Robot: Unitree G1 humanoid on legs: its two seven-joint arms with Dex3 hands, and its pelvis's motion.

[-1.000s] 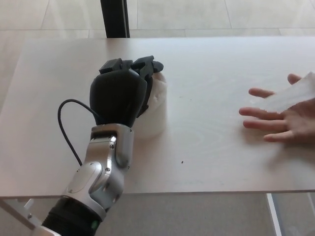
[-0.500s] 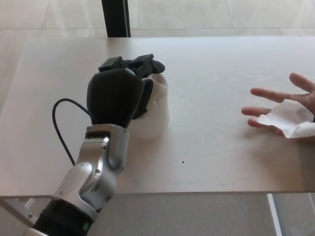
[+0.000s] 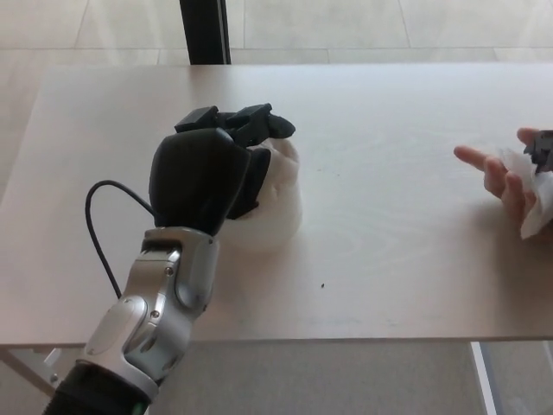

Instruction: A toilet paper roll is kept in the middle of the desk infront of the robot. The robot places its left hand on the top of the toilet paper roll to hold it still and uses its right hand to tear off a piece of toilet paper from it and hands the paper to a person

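One hand, my left hand (image 3: 206, 173), presses closed upon the toilet paper roll (image 3: 275, 203) to steady it; the person's hand (image 3: 510, 177) holds the torn piece (image 3: 537, 194).

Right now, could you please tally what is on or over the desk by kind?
Toilet paper roll: 1
Torn paper piece: 1
Left robot hand: 1
Person's hand: 1
Dark part at the right edge, unclear: 1
Total: 5
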